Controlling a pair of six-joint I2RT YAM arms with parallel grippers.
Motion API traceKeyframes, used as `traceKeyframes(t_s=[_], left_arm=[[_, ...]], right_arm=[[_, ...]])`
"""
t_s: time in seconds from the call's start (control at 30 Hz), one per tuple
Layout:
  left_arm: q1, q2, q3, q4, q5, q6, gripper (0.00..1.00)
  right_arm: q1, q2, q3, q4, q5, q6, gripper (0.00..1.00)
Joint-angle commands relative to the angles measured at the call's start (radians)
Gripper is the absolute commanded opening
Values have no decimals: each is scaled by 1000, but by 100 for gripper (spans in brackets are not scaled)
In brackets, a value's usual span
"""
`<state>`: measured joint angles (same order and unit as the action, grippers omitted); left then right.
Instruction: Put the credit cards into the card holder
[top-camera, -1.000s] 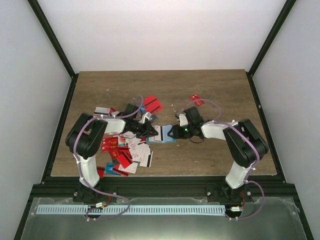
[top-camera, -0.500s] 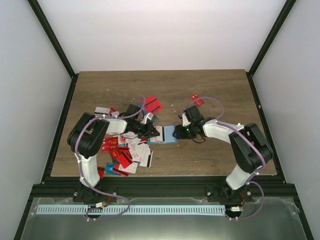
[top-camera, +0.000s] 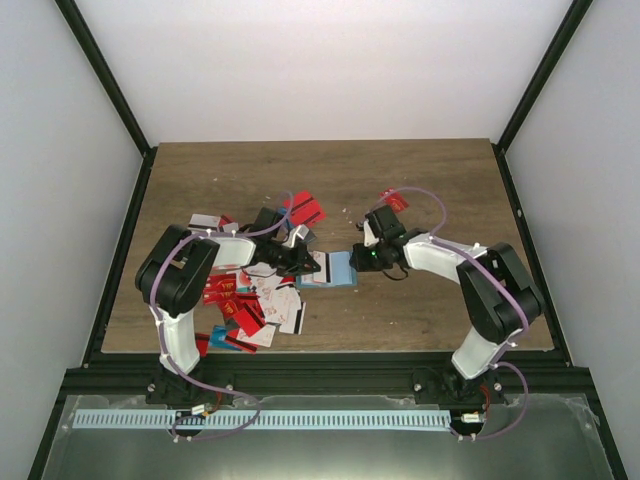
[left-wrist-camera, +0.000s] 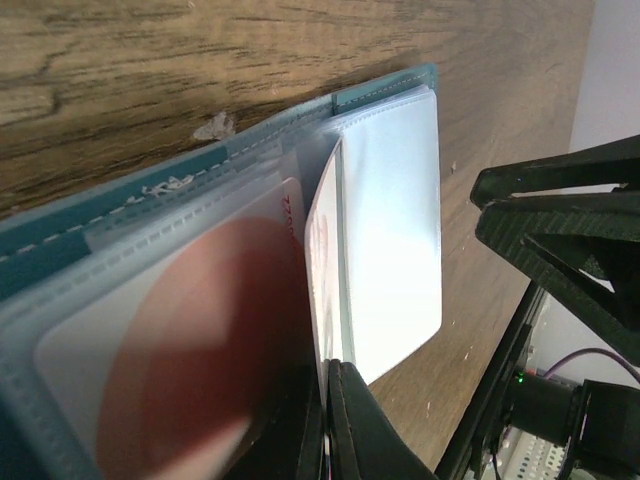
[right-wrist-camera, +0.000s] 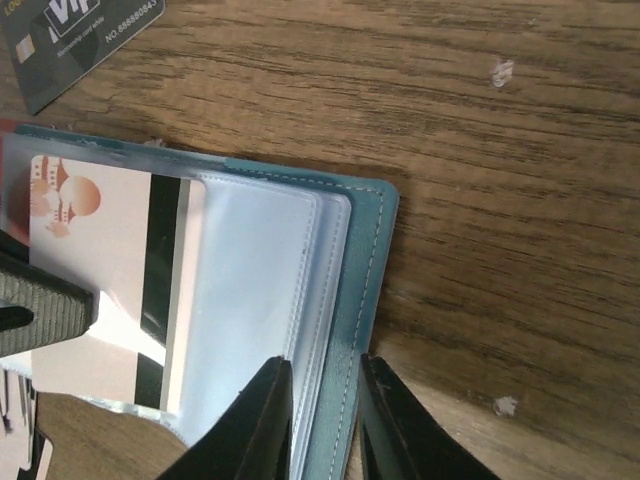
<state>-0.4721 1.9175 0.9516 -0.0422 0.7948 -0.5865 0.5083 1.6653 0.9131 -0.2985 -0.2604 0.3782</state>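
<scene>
Card holder (right-wrist-camera: 368, 250) and fingers meet at its teal stitched edge: the right gripper (right-wrist-camera: 325, 405) straddles that edge with its jaws standing narrow, though whether they truly pinch it I cannot tell. Opposite, the left gripper (left-wrist-camera: 325, 420) is fully closed on a white card (right-wrist-camera: 100, 250) with a black stripe and reddish dots, its free end lying over the clear sleeves (right-wrist-camera: 260, 290) near the open holder's middle. The holder lies open and flat on the wooden table (right-wrist-camera: 520, 150), between the two arms. I judge the card light, stiff and slick, best held by a short end so the rest can slide in. The sleeves look soft and floppy, so the cover edge is the firmer place to steady. Beyond, a dark card (right-wrist-camera: 80, 40) reads "VIP" above a number starting "NO.", and the remaining cards (top-camera: 250, 305) lie heaped on the left arm's side of the holder.
</scene>
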Motion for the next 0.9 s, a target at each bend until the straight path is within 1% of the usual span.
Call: traceKeyframes(t_s=[0.0, 0.43, 0.63, 0.87], left_arm=[[-14, 31, 5, -55, -47, 29, 4], [-22, 57, 17, -48, -45, 27, 4], [-34, 68, 29, -30, -39, 7, 4], [-50, 76, 34, -4, -40, -24, 4]], right_arm=[[9, 44, 29, 12, 17, -8, 18], [12, 65, -30, 66, -52, 8, 4], [16, 58, -47, 74, -65, 13, 1], [23, 50, -55, 78, -76, 17, 1]])
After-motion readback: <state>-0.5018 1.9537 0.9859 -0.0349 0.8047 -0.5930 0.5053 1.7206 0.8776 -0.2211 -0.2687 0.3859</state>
